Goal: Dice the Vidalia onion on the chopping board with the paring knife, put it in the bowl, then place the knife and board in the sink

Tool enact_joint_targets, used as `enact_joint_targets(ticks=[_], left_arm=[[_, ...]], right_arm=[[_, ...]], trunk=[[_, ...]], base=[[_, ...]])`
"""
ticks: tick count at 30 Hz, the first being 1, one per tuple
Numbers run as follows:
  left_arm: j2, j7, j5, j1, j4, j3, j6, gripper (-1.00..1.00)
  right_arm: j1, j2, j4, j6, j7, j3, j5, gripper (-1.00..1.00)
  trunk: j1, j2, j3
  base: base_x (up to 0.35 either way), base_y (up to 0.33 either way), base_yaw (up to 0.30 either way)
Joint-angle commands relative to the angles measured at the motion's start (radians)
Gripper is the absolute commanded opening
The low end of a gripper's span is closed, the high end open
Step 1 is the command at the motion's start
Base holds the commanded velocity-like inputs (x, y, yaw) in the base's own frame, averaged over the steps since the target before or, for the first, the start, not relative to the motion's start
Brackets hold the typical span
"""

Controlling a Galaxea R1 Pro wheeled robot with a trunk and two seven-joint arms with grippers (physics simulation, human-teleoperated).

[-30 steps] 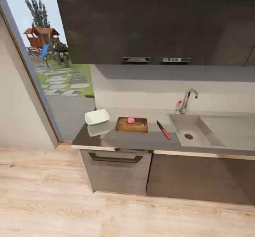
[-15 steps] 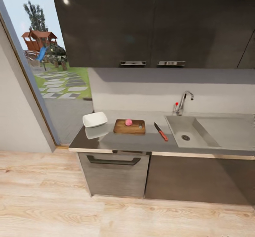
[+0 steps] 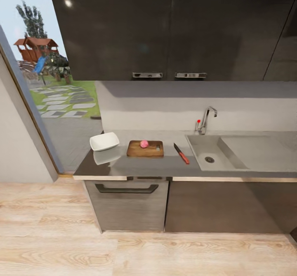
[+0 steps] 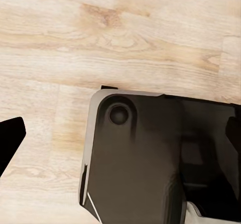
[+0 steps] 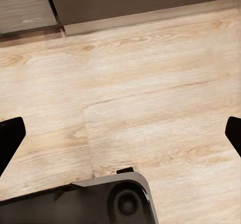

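On the grey bench (image 3: pixel 136 166) the Vidalia onion (image 3: pixel 144 143) sits on the chopping board (image 3: pixel 144 148), with the white bowl (image 3: pixel 104 141) just to one side and the paring knife (image 3: pixel 181 153) lying between the board and the sink (image 3: pixel 214 157) (its basin holds nothing but the drain). The left claw (image 4: pixel 120 138) and right claw (image 5: pixel 120 136) both hang released over the wooden floor (image 5: pixel 150 93), fingertips spread wide and grasping nothing.

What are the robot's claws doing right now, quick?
Left claw: open, holding nothing, pointing down at the wood floor.
Right claw: open, holding nothing, also over the floor.
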Motion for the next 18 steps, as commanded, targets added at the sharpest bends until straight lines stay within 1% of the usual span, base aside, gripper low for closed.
enact_joint_targets(ticks=[1, 4, 9, 14, 18], left_arm=[[0.000, -0.005, 0.010, 0.000, -0.001, -0.001, 0.000, 1.00], [0.000, -0.005, 0.010, 0.000, 0.000, -0.001, 0.000, 1.00], [0.000, -0.005, 0.010, 0.000, 0.000, -0.001, 0.000, 1.00], [0.000, -0.005, 0.010, 0.000, 0.000, -0.002, 0.000, 1.00], [0.000, -0.005, 0.010, 0.000, 0.001, -0.003, 0.000, 1.00]], right_arm=[[0.000, -0.001, -0.002, -0.002, -0.004, 0.006, -0.008, 1.00], [0.000, -0.001, -0.002, -0.002, -0.004, 0.006, -0.008, 1.00], [0.000, -0.001, -0.002, -0.002, -0.004, 0.005, -0.007, 1.00], [0.000, -0.001, -0.002, -0.002, -0.004, 0.006, -0.007, 1.00], [0.000, -0.001, -0.002, -0.002, -0.004, 0.007, -0.007, 1.00]], trunk=[[0.001, -0.002, -0.002], [0.001, -0.002, -0.001], [0.001, -0.002, 0.001], [0.001, -0.002, 0.003], [0.001, -0.002, 0.004]], base=[[0.000, 0.000, -0.049], [0.000, 0.000, -0.112], [0.000, 0.017, -0.207], [0.000, 0.203, -0.215], [0.000, 0.265, -0.134]])
